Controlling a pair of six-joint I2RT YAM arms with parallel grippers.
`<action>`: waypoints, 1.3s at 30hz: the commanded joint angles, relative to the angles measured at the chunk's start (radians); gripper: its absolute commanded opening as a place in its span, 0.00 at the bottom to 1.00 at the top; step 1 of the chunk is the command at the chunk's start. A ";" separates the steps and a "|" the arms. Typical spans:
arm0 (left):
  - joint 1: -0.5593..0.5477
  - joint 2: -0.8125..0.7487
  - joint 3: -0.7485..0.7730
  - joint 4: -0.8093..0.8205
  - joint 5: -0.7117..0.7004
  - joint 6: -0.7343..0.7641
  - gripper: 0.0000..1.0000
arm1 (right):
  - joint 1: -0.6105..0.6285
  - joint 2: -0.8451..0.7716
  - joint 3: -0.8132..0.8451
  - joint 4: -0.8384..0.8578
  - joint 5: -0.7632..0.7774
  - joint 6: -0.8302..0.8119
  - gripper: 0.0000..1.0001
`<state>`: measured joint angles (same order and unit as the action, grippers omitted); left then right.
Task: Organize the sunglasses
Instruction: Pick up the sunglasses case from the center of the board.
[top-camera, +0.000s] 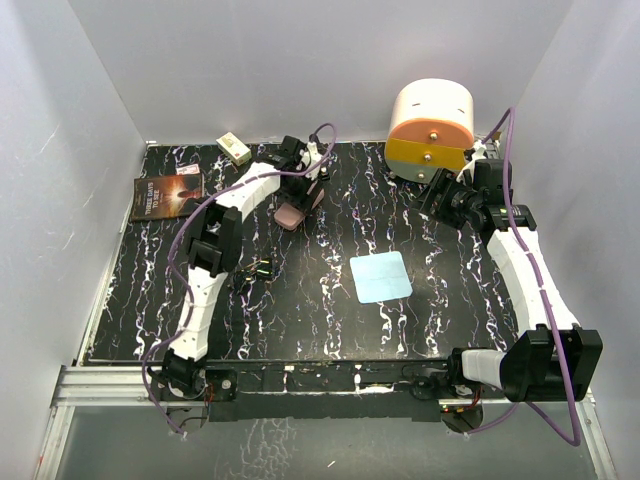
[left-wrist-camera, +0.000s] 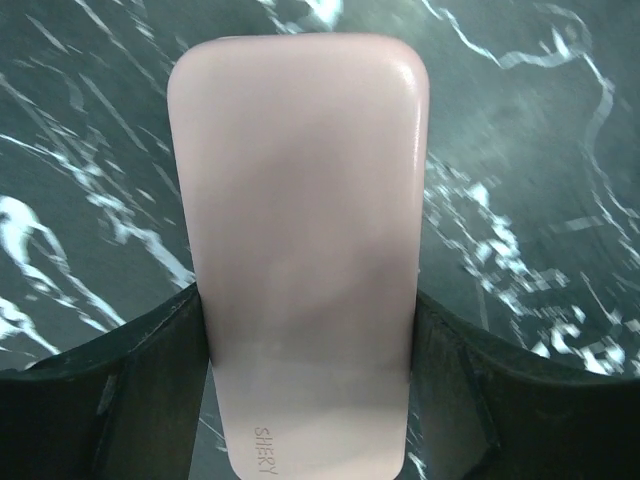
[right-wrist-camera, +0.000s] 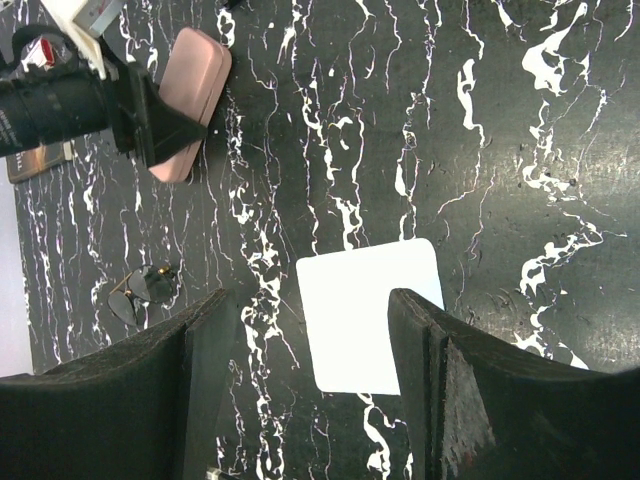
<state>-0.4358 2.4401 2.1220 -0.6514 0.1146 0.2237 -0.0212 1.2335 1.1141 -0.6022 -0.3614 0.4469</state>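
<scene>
Toward the back, my left gripper (top-camera: 303, 200) clamps the case (left-wrist-camera: 300, 220), my right gripper (right-wrist-camera: 312, 340) hangs wide open, and the sunglasses (top-camera: 262, 268) lie apart from both.

Your left arm (top-camera: 215, 250) is stretched far forward, its gripper (left-wrist-camera: 308, 305) clamped on the pink case (left-wrist-camera: 300, 180) (a finger on each long side). Your right arm (top-camera: 525, 265) reaches forward too, its gripper (right-wrist-camera: 310, 295) spread wide, tilted well away from straight down.
</scene>
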 joint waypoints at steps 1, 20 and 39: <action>-0.040 -0.110 -0.130 -0.135 0.199 -0.038 0.05 | 0.002 -0.008 0.001 0.035 0.022 -0.002 0.66; -0.275 -0.270 -0.331 -0.126 0.542 -0.075 0.00 | 0.001 -0.014 0.002 -0.058 0.125 -0.016 0.65; -0.008 -0.066 -0.170 -0.232 0.809 0.028 0.00 | -0.004 0.003 -0.013 -0.024 -0.001 -0.006 0.68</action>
<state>-0.4320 2.3859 1.9228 -0.8520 0.9119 0.1989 -0.0216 1.2400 1.0916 -0.6994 -0.2913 0.4469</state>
